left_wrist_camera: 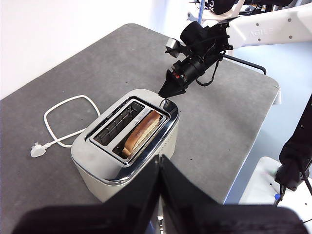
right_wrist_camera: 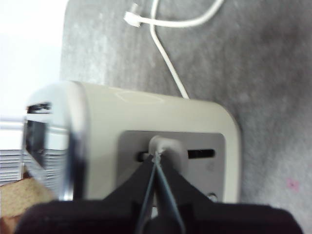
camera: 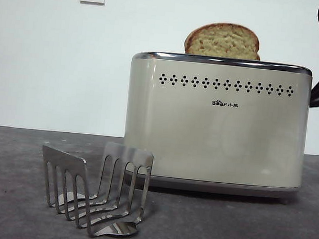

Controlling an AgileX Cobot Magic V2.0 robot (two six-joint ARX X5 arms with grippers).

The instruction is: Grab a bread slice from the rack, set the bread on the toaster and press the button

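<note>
A plain white wall stood behind the grey counter [camera: 6,184], where the rack [camera: 97,188] sat empty in front of the toaster [camera: 216,122]. The slice of bread [camera: 222,41] already stood in one slot, its rounded top showing above the chrome rim. The right gripper [right_wrist_camera: 157,158], fingers pressed together to a point, touched the lever [right_wrist_camera: 163,146] on the toaster's end, apparently to push it down. The left gripper [left_wrist_camera: 160,163], fingers likewise closed and empty, waited above the toaster, clear of the work.
</note>
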